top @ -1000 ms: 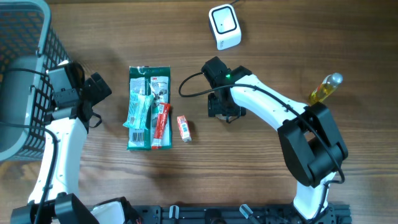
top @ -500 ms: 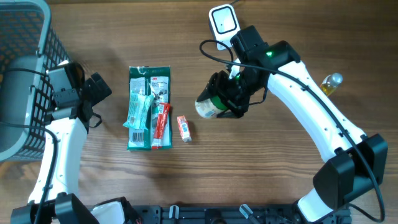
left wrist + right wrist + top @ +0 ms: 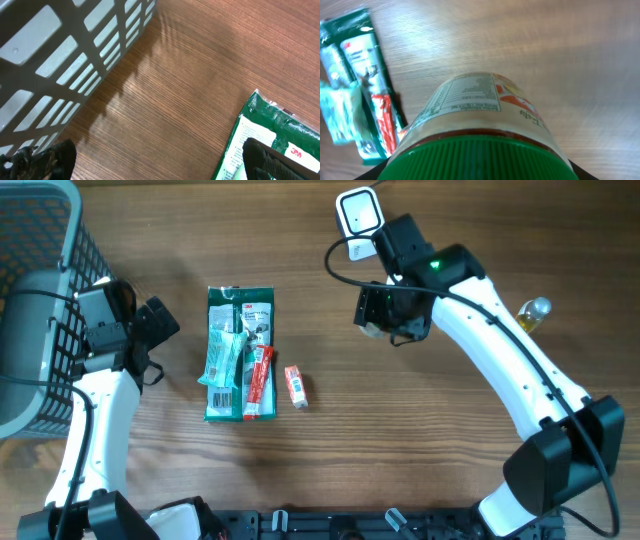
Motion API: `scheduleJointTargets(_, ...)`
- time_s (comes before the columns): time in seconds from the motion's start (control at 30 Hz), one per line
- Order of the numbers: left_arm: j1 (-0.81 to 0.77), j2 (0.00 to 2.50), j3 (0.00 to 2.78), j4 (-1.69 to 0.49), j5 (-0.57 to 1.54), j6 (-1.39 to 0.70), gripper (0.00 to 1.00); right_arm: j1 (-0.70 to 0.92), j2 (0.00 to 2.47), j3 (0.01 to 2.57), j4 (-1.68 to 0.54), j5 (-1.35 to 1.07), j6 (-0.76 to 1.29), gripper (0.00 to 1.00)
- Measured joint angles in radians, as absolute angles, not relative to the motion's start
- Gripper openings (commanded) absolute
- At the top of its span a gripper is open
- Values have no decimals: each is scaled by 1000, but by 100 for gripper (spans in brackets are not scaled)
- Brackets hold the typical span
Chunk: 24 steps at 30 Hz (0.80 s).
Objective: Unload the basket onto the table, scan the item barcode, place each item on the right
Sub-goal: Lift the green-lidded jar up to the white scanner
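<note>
My right gripper (image 3: 388,313) is shut on a jar (image 3: 480,110) with a green ribbed lid (image 3: 485,160) and a printed label. It holds the jar in the air, just below the white scanner (image 3: 360,222) at the back of the table. From overhead the gripper hides most of the jar. In the right wrist view the lid fills the bottom and the nutrition panel faces up. My left gripper (image 3: 150,328) stands open beside the basket, with nothing between its fingers (image 3: 280,160).
A grey mesh basket (image 3: 40,300) stands at the far left. On the table's left-middle lie a green packet (image 3: 240,365), a red tube (image 3: 260,380) and a small red box (image 3: 296,385). A yellow oil bottle (image 3: 525,322) lies at the right.
My right arm has lifted the jar off the table and carried it back and to the right, closer to the scanner. The left arm has not moved.
</note>
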<state>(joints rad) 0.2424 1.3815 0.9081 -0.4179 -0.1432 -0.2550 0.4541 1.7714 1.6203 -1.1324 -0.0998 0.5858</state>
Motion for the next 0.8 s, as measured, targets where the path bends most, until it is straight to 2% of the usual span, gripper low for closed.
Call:
scheduleJointTargets(0.17, 242, 1382, 908, -418, -143, -255, 100, 455, 1770, 2053, -1324, -77, 394, 8)
scheduleJointTargets(0.33, 242, 1382, 908, -418, -143, -255, 100, 455, 1781, 2116, -1262, -89, 321, 9)
scheduleJointTargets(0.47, 242, 1382, 908, -418, -143, -255, 100, 455, 1940, 2114, -960, -69, 307, 4)
scheduleJointTargets(0.67, 242, 1382, 908, -416, -143, -255, 100, 452, 2248, 2108, -515, 81, 233, 4)
scheduleJointTargets(0.8, 242, 1382, 909, -419, -143, -255, 100, 427, 2388, 2099, -375, 97, 247, 4)
